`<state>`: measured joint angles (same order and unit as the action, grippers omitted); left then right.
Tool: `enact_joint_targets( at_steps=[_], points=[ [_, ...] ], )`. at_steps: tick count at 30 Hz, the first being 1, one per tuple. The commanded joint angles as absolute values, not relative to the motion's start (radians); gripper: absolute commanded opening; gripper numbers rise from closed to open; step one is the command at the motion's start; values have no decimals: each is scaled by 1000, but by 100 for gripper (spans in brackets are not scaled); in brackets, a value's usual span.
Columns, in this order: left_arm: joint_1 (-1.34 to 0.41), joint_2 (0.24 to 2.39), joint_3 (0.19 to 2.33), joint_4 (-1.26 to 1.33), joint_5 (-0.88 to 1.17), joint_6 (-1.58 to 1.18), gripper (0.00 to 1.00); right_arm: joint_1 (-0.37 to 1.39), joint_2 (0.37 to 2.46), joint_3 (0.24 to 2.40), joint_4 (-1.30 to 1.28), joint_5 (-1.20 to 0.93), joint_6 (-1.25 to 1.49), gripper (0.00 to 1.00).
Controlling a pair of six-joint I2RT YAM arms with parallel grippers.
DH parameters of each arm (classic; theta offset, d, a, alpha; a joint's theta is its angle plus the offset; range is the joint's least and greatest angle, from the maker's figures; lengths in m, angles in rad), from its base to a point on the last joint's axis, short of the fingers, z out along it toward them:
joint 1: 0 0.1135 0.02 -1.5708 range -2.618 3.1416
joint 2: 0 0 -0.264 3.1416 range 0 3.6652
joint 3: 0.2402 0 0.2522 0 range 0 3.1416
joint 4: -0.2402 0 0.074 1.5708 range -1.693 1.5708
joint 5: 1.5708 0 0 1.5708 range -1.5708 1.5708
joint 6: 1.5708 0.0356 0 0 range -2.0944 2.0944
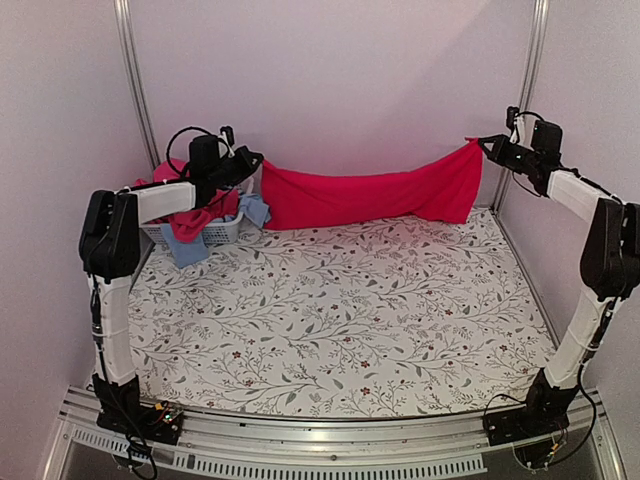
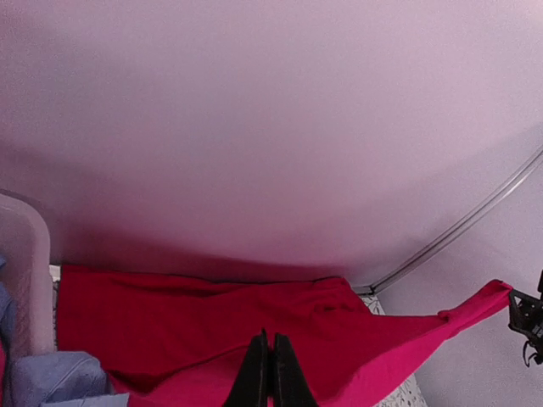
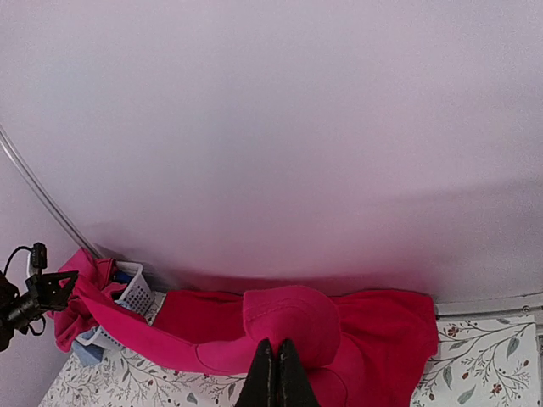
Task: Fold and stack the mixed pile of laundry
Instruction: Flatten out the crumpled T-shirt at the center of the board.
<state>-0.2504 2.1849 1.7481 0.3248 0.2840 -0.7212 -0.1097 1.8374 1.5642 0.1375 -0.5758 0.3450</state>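
So the floral-print surface [image 1: 340,330] is taking up most of the top view. The biggest piece on it is the red cloth [image 1: 370,195], which is hanging stretched along the far edge, pretty much from the far left corner to the far right corner. It's sagging in the middle, and its bottom hem is resting on the surface along that far edge while both top corners are being held up in the air. The right end is sitting higher than the left.

Next down in size, the white slatted basket [image 1: 215,232] is sitting in the far left corner. The rest of the laundry pile [image 1: 185,222] is spilling out of it, mostly red and pink stuff. The light blue pieces [image 1: 185,247] are drooping over the basket's front rim onto the surface, with another bit of light blue poking out on the basket's right side, just beside the red cloth.

The left fingers [image 1: 257,160] are pinching the red cloth's left top corner, closed tight on it just above the basket. In the left wrist view they're pressed together with red fabric all around them. The right fingers [image 1: 486,146] are clamping the other top corner over the far right corner, with the fabric bunching up right at the tips in the right wrist view.
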Motion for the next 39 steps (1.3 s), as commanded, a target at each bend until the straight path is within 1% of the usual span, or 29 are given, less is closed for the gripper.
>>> enact_joint_targets(
  at_steps=[1,3,6,12,13,17,20,26,32,39],
  points=[
    [-272,2105,1747,211,331,-670,0,-114,1760,1607,42,-583,294,0],
    [-287,2074,1734,129,335,-648,0,-114,1718,1587,-8,-570,296,0],
    [-311,2005,1647,32,322,-603,0,-113,1650,1508,-90,-598,315,0],
    [-317,1799,1261,4,327,-601,0,-112,1445,1153,-169,-615,374,0],
    [-318,1770,1205,-42,323,-600,0,-111,1403,1095,-190,-616,382,0],
    [-317,1636,982,-95,287,-603,0,-80,1261,912,-335,-583,403,0],
    [-319,1545,860,-129,280,-624,0,-42,1188,805,-405,-591,412,0],
    [-318,1433,728,-227,241,-670,0,-6,1095,718,-571,-588,418,0],
    [-318,1380,628,-320,210,-702,0,-7,1023,626,-718,-601,398,0],
    [-318,1352,573,-364,222,-703,0,96,933,556,-835,-642,445,0]
  ],
)
